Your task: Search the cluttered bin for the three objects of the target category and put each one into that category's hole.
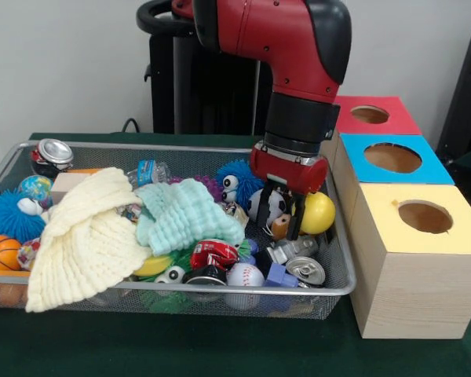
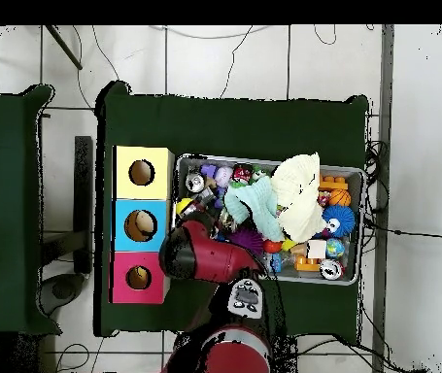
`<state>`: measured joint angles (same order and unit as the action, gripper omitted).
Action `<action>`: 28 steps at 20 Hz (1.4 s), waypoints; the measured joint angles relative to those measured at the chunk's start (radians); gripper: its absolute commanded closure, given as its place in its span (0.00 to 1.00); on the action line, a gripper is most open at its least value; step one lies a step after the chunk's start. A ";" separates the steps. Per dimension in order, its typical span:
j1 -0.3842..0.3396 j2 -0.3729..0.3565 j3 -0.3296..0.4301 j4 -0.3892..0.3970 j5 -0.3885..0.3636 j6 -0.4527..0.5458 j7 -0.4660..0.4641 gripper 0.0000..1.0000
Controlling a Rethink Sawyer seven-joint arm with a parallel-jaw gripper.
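- Your gripper (image 1: 286, 228) reaches into the wire bin (image 1: 341, 275); its fingers pinch a small tan object (image 1: 280, 226).
- The yellow ball (image 1: 317, 213) sits just beside them, toward the yellow box (image 1: 420, 259).

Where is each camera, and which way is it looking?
Front view: sits across the table, low, looking at the bin and the three boxes; the red arm comes down with its gripper among the toys.
Overhead view: hangs above, looking straight down at the table; the arm reaches up from the robot's base at the bottom.
Both show the bin, the yellow box and the cream cloth.
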<state>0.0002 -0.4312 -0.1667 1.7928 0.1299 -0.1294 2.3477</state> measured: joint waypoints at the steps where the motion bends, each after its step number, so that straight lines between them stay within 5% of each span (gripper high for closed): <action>1: -0.005 0.002 0.004 -0.003 -0.003 0.000 0.000 0.00; 12: -0.086 -0.020 0.072 -0.002 -0.092 0.018 0.000 0.00; 22: -0.234 -0.277 0.164 0.171 -0.269 0.200 0.000 0.00; 28: -0.270 -0.320 0.176 0.203 -0.358 0.219 0.000 0.00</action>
<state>-0.2696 -0.7511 0.0094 1.9953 -0.2280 0.0892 2.3475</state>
